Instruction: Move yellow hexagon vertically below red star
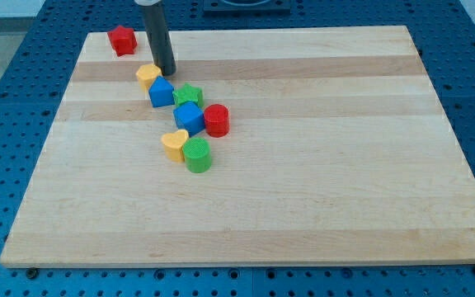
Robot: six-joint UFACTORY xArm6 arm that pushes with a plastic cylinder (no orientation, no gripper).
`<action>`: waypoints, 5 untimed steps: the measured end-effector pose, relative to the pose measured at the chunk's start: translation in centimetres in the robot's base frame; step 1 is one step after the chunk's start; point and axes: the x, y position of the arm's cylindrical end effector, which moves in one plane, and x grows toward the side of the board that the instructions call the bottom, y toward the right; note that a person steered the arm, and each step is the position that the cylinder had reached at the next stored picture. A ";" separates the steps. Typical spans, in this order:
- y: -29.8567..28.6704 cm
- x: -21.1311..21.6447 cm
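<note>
Wooden surface (pixel 303 206): my tip (pixel 168 71) is touching yellow hexagon (pixel 148 76), right side.
No hand; hexagon needing nudging left, under red star (pixel 122 40).

rod: straight, dark grey, round; upper end: lighter grey collar; my tip (pixel 168 71): blunt, dark
</note>
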 end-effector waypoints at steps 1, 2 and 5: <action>-0.8 2.3; -2.0 3.1; -3.9 4.3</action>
